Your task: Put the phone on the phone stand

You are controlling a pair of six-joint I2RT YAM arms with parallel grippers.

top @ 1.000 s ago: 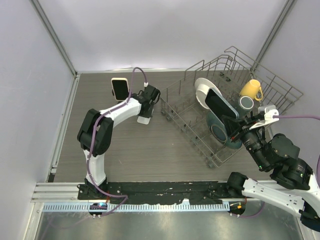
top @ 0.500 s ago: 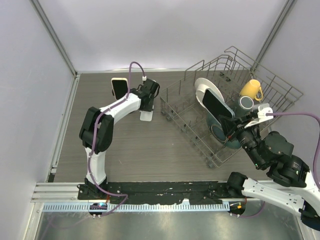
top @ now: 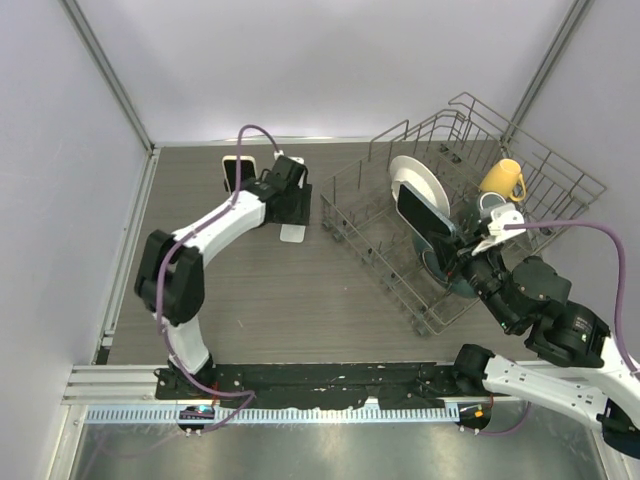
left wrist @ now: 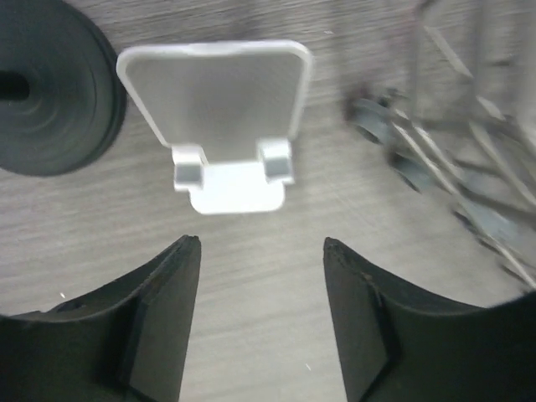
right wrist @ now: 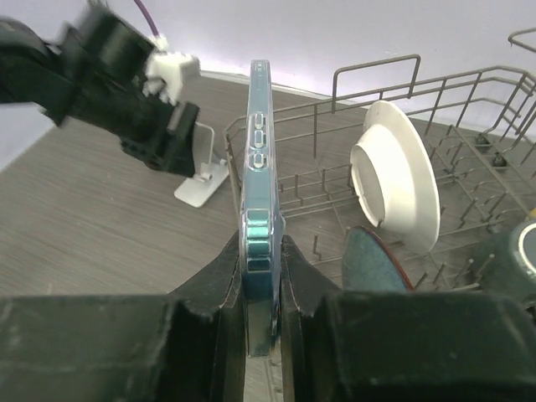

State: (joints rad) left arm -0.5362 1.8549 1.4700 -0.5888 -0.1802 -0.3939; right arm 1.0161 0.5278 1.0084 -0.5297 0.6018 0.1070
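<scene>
The phone (top: 424, 211), dark-screened in a blue-green case, is held edge-up over the dish rack by my right gripper (top: 458, 252), which is shut on its lower end. In the right wrist view the phone (right wrist: 258, 159) stands edge-on between the fingers of that gripper (right wrist: 260, 241). The white phone stand (top: 292, 232) sits empty on the table left of the rack. It also shows in the left wrist view (left wrist: 219, 126) and the right wrist view (right wrist: 201, 180). My left gripper (top: 289, 206) hovers just in front of the stand, open and empty (left wrist: 261, 243).
A wire dish rack (top: 380, 270) fills the right side, holding a white plate (top: 412, 176), a teal plate (top: 440, 268) and a yellow mug (top: 503, 180). A black object with a pale rim (top: 237, 172) stands at the back left, near the left arm.
My right gripper has carried the phone a little to the left over the rack. My left arm has shifted back and left, uncovering more of the stand.
</scene>
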